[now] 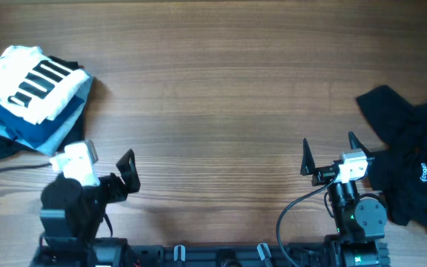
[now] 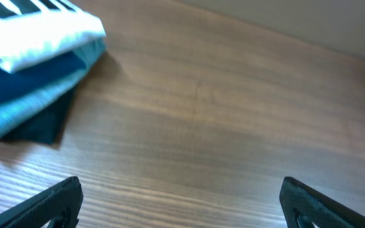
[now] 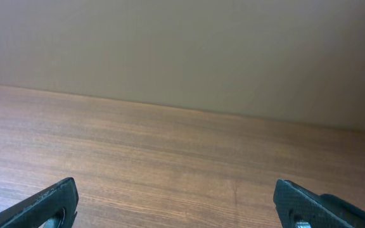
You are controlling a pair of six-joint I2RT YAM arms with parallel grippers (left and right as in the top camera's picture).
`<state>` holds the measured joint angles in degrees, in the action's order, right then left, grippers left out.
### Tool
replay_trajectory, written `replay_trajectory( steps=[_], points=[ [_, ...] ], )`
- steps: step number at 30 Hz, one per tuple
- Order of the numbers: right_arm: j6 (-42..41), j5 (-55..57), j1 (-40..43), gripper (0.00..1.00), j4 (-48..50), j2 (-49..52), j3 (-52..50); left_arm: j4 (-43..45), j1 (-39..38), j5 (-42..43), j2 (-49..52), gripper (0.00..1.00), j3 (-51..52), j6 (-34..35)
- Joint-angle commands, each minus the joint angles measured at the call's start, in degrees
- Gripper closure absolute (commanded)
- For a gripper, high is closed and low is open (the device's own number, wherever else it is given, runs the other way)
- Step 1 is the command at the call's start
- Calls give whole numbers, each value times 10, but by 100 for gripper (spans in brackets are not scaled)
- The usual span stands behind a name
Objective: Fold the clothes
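A folded stack of clothes lies at the table's far left. The white T-shirt with a black bar print (image 1: 32, 83) is on top, over blue garments (image 1: 47, 126) and a dark one. The stack's corner shows in the left wrist view, white shirt (image 2: 40, 31) above blue fabric (image 2: 27, 79). A black garment with a small white logo (image 1: 414, 159) lies crumpled at the right edge. My left gripper (image 1: 111, 170) (image 2: 182, 206) is open and empty, right of the stack. My right gripper (image 1: 330, 153) (image 3: 179, 206) is open and empty, just left of the black garment, which is out of its wrist view.
The wooden table (image 1: 221, 96) spreads between the two piles. A plain beige wall (image 3: 182, 44) stands beyond the table's far edge. The arm bases and a grey cable (image 1: 6, 172) sit along the near edge.
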<state>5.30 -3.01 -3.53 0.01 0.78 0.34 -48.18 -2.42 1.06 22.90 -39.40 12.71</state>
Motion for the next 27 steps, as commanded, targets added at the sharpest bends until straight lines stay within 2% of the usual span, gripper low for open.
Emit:
replay_trajectory(
  steps=[1, 2, 3, 8, 10, 12, 15, 27],
  points=[
    [7, -7, 2, 0, 1, -3, 0, 81, 5, 10, -92, 0, 129, -2],
    [7, -7, 2, 0, 1, -3, 0, 171, 5, 10, -143, 0, 215, 14],
    [7, -7, 2, 0, 1, -3, 0, 219, 5, 10, -164, 0, 255, 15],
    [7, -7, 2, 0, 1, -3, 0, 447, 7, 4, -223, 0, 387, 10],
    [7, -7, 2, 0, 1, -3, 0, 464, 13, -1, -227, 0, 391, 3],
    [7, -7, 2, 0, 1, -3, 0, 476, 14, 0, -227, 0, 391, -36],
    [7, -7, 2, 0, 1, -3, 0, 435, 14, 3, -227, 0, 391, -31],
    [7, -7, 2, 0, 1, -3, 0, 439, 14, 10, -227, 0, 391, -31]
  ],
)
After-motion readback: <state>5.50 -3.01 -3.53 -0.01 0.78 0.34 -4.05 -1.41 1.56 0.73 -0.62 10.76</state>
